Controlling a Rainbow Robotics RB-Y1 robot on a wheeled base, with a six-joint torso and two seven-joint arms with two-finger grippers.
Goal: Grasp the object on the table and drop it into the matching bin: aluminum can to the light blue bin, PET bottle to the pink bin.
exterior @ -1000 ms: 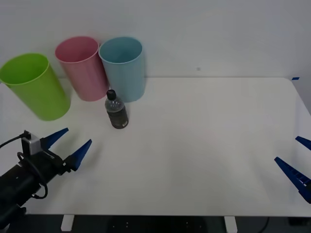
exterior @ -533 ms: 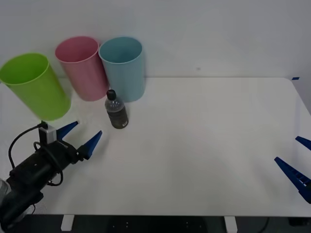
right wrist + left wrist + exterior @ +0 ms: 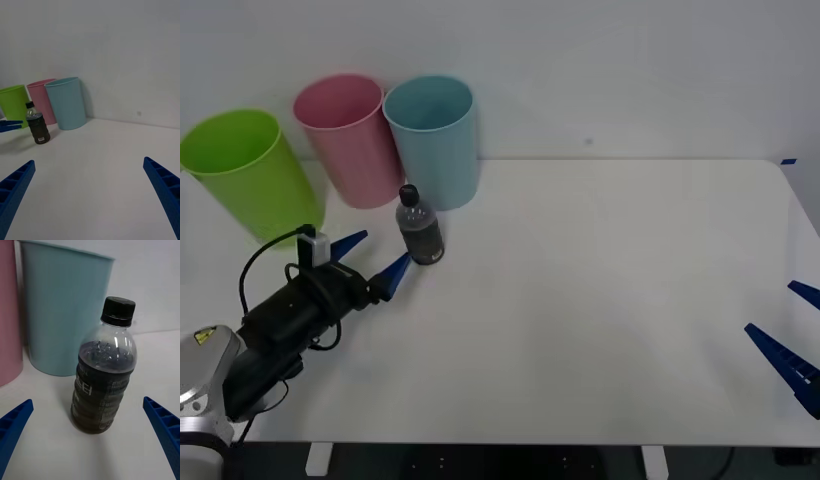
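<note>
A small clear PET bottle [image 3: 420, 228] [image 3: 103, 382] [image 3: 38, 127] with a black cap and dark contents stands upright on the white table [image 3: 600, 300], just in front of the light blue bin [image 3: 433, 140] [image 3: 63, 311] [image 3: 66, 103]. The pink bin [image 3: 347, 138] [image 3: 8, 315] [image 3: 40, 99] stands to the left of the blue one. My left gripper [image 3: 375, 258] [image 3: 90, 435] is open, low over the table just left of the bottle, its fingertips close to the bottle's side. At the table's right front edge my right gripper [image 3: 792, 335] [image 3: 88, 195] is open, far from the bottle.
A lime green bin [image 3: 252, 175] [image 3: 12, 105] leans at the far left, beside the pink bin and behind my left arm. A pale wall rises right behind the bins. The table's middle and right side are bare.
My left gripper has moved forward and to the right across the table, from the front left up to the bottle's side. The bottle, the bins and the right arm have not moved.
</note>
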